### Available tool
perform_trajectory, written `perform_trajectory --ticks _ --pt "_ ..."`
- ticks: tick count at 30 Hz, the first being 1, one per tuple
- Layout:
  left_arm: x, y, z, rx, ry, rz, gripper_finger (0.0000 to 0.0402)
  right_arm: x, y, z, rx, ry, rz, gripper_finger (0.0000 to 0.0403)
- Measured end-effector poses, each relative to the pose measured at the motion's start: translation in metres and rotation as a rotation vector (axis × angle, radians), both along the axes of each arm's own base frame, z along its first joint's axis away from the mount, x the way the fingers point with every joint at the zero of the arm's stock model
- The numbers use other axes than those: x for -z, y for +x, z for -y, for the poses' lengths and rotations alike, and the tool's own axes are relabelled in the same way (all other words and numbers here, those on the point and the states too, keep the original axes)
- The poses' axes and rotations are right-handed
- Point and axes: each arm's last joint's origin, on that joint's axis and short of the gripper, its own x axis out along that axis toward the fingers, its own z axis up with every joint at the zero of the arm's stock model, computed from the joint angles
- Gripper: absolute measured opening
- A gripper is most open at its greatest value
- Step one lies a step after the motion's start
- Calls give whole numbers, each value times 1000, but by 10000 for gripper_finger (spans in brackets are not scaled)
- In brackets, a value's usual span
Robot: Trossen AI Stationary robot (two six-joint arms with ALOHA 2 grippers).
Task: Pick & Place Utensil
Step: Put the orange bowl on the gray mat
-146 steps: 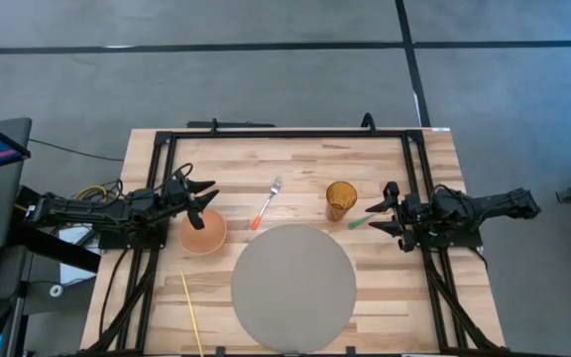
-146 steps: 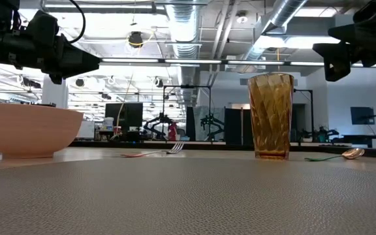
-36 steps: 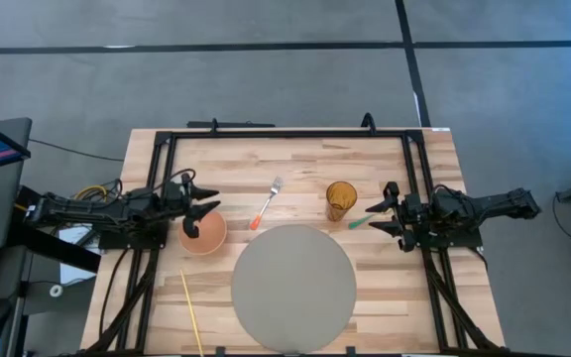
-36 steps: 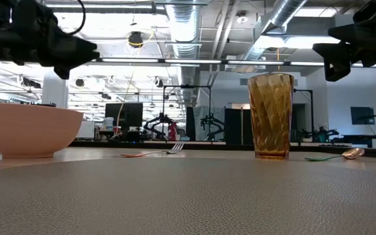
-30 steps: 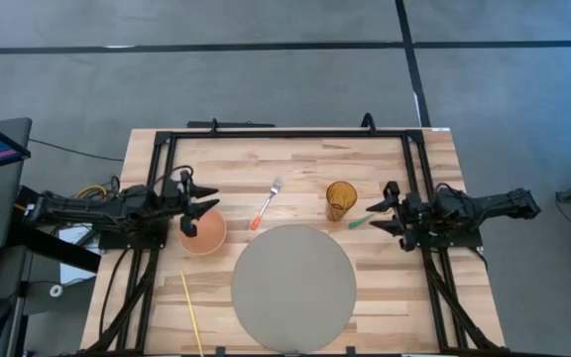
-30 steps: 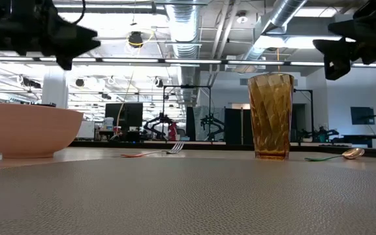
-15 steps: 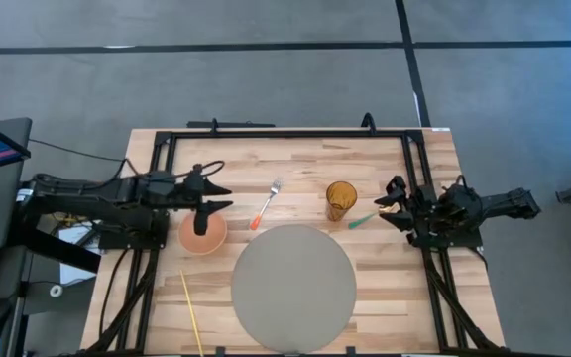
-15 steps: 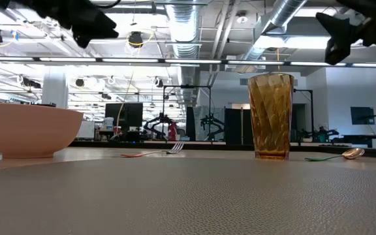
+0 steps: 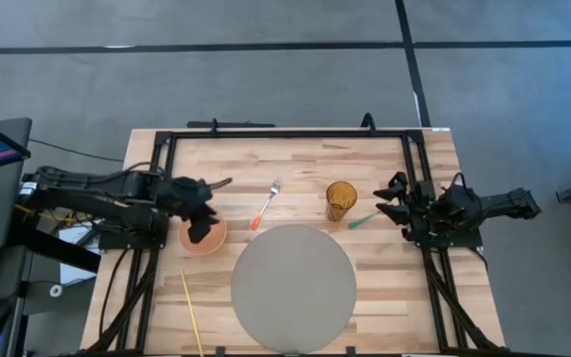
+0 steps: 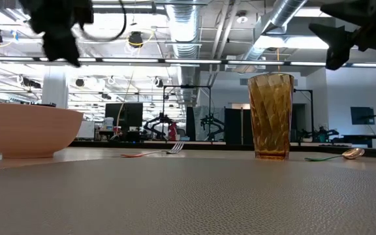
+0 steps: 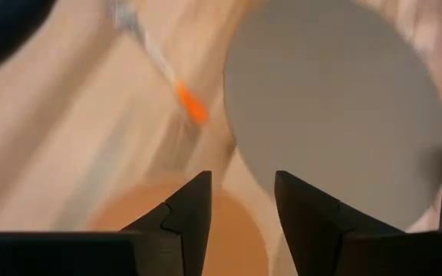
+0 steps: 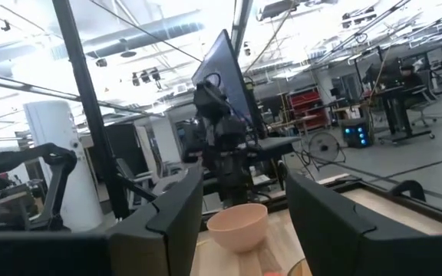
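Pale butcher-block wooden table (image 9: 295, 164) with black frame, seen from above; large round grey mat (image 9: 293, 288) taken as landmark. Beyond the mat, toward the far edge: silver fork with orange handle (image 9: 265, 203), flat on the wood, untouched. Left of the mat: shallow peach-coloured bowl (image 9: 204, 236), with left gripper (image 9: 202, 210) raised above its rim, fingers parted, nothing between them. Just beyond the mat's right side: ribbed amber glass tumbler (image 9: 340, 198), upright. Right of the tumbler: green-handled spoon (image 9: 363, 220), lying flat. Farther right: right gripper (image 9: 393, 201), lifted, fingers apart and empty. Near the mat's left front: thin yellow stick (image 9: 191, 310) on the wood.
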Motion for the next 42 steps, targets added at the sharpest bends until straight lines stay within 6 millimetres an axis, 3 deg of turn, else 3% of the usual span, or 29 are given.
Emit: perform_trajectory --ticks 7,11,23,37,42 --pt "37 -2 11 -23 -103 -141 145 0 0 0 0 0 -2 182" --pt "52 3 17 -34 -133 -135 145 0 0 0 0 0 -2 182" --pt "78 15 31 -12 -96 -171 145 0 0 0 3 1 0 182" --pt "80 20 35 -7 -115 -151 144 1 0 0 3 0 -6 182" --pt "86 21 36 -7 -104 -186 104 1 0 0 3 0 -6 182"
